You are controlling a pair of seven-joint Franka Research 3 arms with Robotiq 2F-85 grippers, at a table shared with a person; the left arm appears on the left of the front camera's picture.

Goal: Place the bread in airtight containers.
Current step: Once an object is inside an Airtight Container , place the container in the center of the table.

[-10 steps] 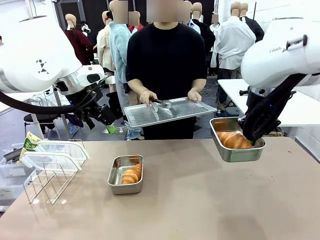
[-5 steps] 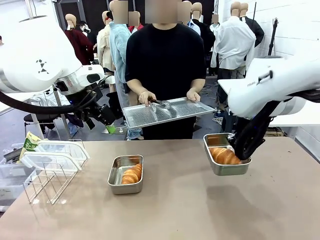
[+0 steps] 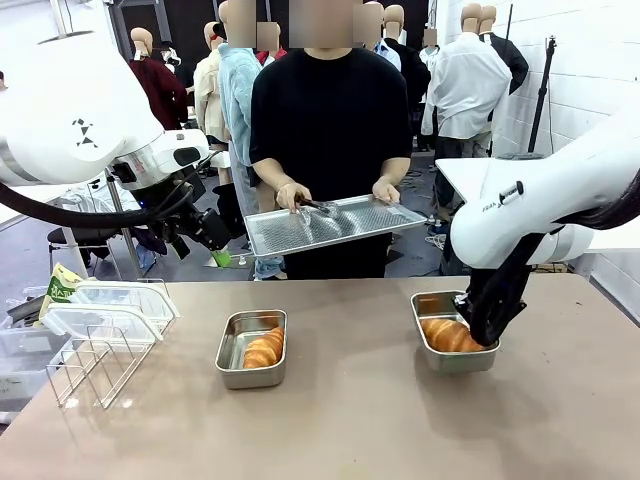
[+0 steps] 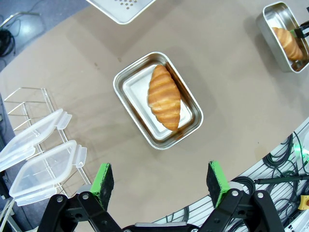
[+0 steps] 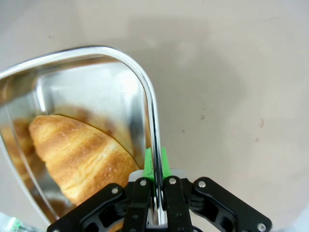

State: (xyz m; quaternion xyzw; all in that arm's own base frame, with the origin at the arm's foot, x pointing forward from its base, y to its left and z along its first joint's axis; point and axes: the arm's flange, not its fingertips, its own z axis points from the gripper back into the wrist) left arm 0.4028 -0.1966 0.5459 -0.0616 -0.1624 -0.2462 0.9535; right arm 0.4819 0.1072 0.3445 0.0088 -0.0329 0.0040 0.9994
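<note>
One croissant (image 3: 264, 348) lies in a steel container (image 3: 228, 352) left of the table's middle. In the left wrist view this container (image 4: 126, 104) and its bread (image 4: 164, 96) sit below my open left gripper (image 4: 161, 176), which hangs high above the table's back left (image 3: 222, 230). My right gripper (image 3: 487, 325) is shut on the side rim of the second container (image 3: 440, 301), which holds another croissant (image 3: 450, 334) and sits at or just above the tabletop. The right wrist view shows the green pads (image 5: 155, 162) pinching that rim (image 5: 145, 92) beside the bread (image 5: 82, 154).
Two translucent lids (image 3: 110, 305) rest on a wire rack (image 3: 90, 365) at the table's left; the left wrist view shows these lids (image 4: 46, 164) too. Across the table a person holds a perforated steel tray (image 3: 330, 225) and tongs (image 3: 322, 207).
My right gripper has carried the container with its croissant down and to the left, from above the table's right back to table level. The left arm has not moved.
</note>
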